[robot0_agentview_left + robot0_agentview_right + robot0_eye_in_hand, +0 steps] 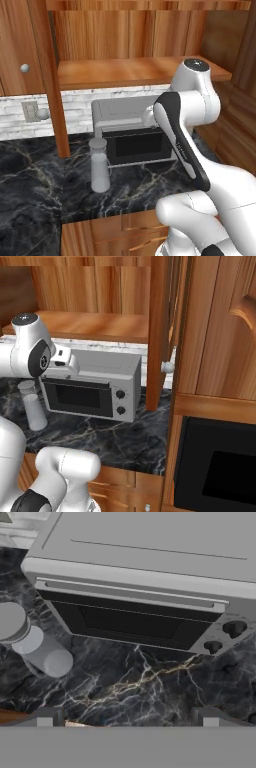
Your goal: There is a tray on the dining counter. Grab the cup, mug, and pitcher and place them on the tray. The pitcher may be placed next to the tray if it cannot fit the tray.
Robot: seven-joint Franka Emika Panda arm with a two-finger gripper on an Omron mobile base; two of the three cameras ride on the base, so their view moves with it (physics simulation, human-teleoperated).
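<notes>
There, at the left, stood the pitcher (99, 167): a tall pale grey cylinder with a slightly narrowed neck and a flat, wider cap on top. It stood upright on the black, pale-veined marble counter (30, 185), just to the left of a grey microwave (131, 131) and near the counter's front edge. A brown wooden post (54, 95) rose from the counter behind it and to its left, and a white brick wall (75, 110) ran along the back, with a wooden shelf (125, 72) above the microwave.

From my hand camera I looked down on the pitcher (30, 642) from above; its round cap lay at the left edge of that view, the body slanting away below it. The microwave (150, 577) took up the upper part of that view, with its dark door and two knobs at the right.

My pincer (127, 721) was wide open and gripped nothing; its two dark finger tips (45, 718) stood well apart low in the hand view, over the counter's front edge. The pitcher lay to the left of the pincer and beyond it, apart from both tips and not between them.

From the right base camera the pitcher (32, 408) showed just left of the microwave (95, 386), just below my white arm.
</notes>
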